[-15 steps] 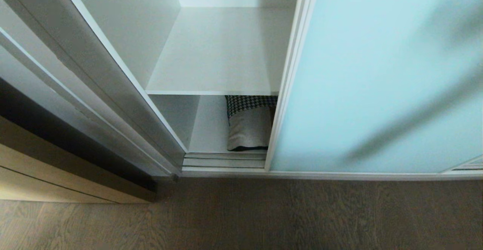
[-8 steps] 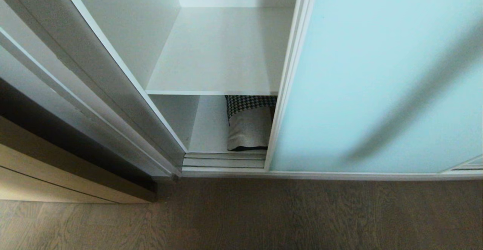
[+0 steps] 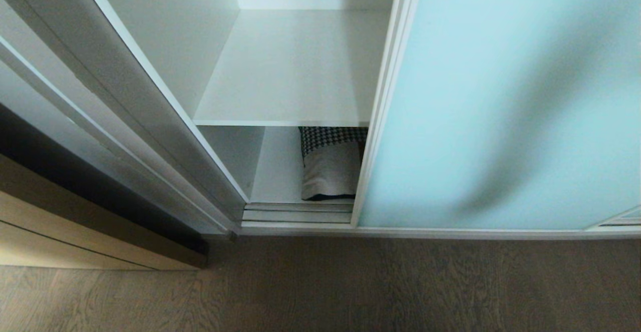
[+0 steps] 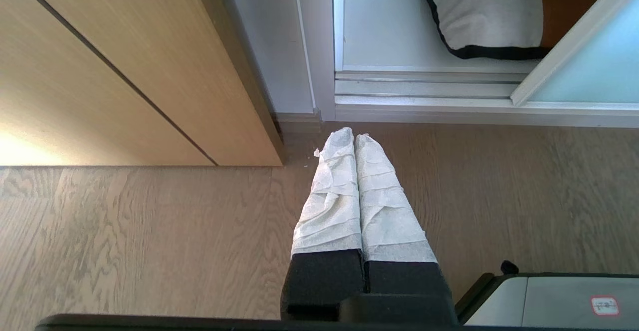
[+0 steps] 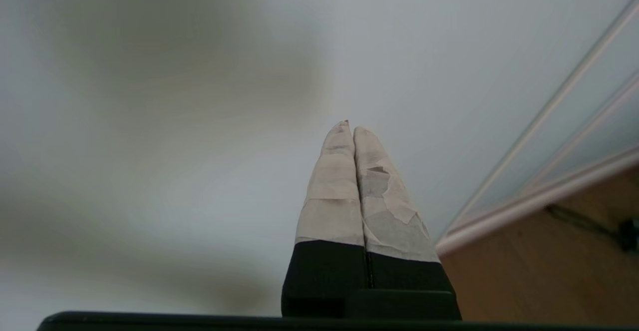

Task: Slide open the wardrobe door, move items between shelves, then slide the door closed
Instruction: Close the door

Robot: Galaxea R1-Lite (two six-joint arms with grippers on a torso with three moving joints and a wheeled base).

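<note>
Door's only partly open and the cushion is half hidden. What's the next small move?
Probably slide the sliding wardrobe door further open. Its frame still covers part of the cushion on the lower shelf. The shut right gripper points at the glass, so pushing it suits.

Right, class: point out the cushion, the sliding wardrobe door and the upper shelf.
cushion (image 3: 331, 174), head view, on its cream panel.
sliding wardrobe door (image 3: 465, 96), head view, on the frosted glass.
upper shelf (image 3: 295, 66), head view, on its bare top.
</note>
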